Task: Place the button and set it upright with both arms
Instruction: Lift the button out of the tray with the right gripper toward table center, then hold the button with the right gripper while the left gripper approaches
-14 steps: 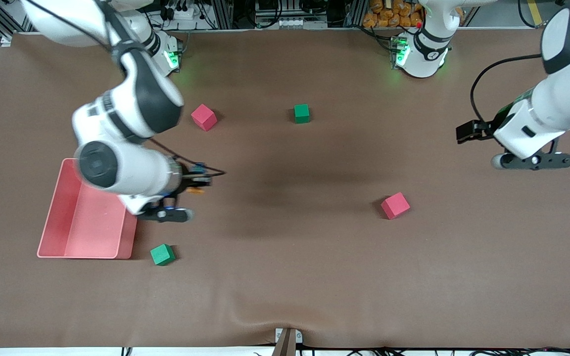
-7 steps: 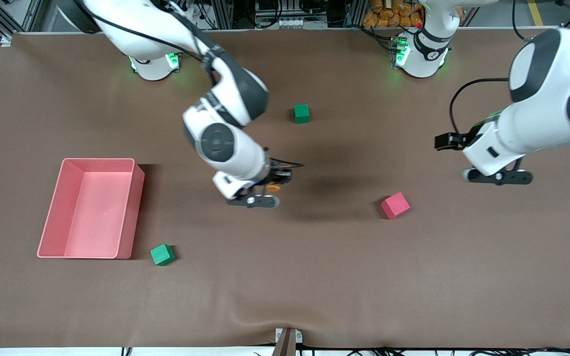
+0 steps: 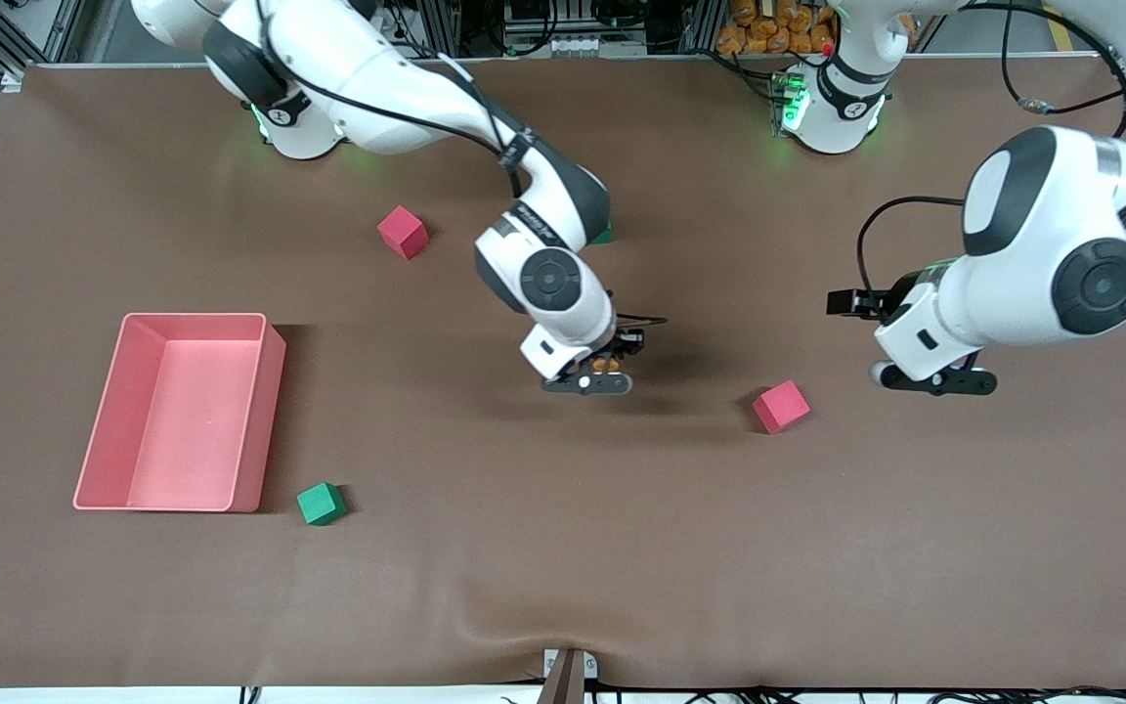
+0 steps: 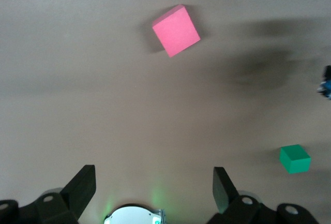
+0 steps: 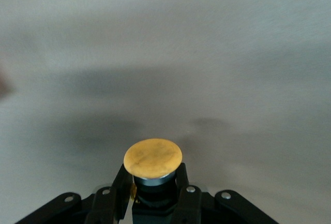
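Orange was the colour you would have noticed first: the button (image 5: pixel 153 159) had a flat round orange cap, faintly mottled, sitting on a short silvery collar over a dark stubby body. Your right pincer (image 3: pixel 598 373) was clamped on that dark body, one finger (image 5: pixel 122 188) on each side, with the cap pointing out past the fingertips. In the front view only a sliver of orange showed under the wrist (image 3: pixel 606 365). The right pincer hung over the brown counter (image 3: pixel 563 548) near its middle, with a soft shadow below it.

Your left pincer (image 3: pixel 934 379) hung over the counter toward the left arm's end, its fingers (image 4: pixel 80 189) spread wide apart and holding nothing. Just beside it, toward the middle of the counter, lay a pink foam cube (image 3: pixel 781 406); the left wrist view showed that same cube (image 4: pixel 176 30) out past the fingertips.

A second pink cube (image 3: pixel 403 232) lay farther from the front camera, toward the right arm's end. A green cube (image 3: pixel 604 235) peeked out from under the right arm's forearm, mostly hidden. Another green cube (image 3: pixel 321 504) sat nearer the front camera, just beside a corner of the empty pink tray (image 3: pixel 275 362), which lay toward the right arm's end.
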Action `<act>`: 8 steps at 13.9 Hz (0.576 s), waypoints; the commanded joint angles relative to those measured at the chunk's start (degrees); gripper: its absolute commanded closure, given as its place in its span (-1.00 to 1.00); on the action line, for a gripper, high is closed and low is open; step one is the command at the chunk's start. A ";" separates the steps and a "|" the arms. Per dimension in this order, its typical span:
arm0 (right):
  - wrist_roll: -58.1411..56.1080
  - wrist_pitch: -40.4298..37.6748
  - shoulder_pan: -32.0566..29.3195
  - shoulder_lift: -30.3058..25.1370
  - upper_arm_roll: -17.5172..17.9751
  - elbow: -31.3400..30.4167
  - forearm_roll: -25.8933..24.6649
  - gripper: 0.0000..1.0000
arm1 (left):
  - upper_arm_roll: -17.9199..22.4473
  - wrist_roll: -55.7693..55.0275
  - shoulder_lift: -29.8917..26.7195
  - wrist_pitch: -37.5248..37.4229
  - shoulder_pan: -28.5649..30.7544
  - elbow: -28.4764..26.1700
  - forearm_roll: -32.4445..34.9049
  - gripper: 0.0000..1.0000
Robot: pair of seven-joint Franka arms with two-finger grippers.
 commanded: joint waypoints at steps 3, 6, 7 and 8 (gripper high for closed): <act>0.75 3.04 2.88 5.07 -1.24 3.64 -3.12 1.00 | 0.04 -0.06 2.31 0.91 -1.44 1.50 -1.05 -1.00; 0.92 4.28 4.02 6.49 -2.20 3.56 -3.30 1.00 | 0.04 -0.15 4.16 1.00 -2.33 1.41 -1.92 -1.00; 0.92 4.28 4.46 6.75 -2.64 3.56 -3.30 1.00 | 0.04 -0.15 4.77 1.00 -2.42 1.41 -2.63 -1.00; 0.84 4.28 4.47 6.84 -2.82 3.56 -3.30 1.00 | 0.04 -0.15 5.38 1.00 -2.42 1.41 -2.98 -1.00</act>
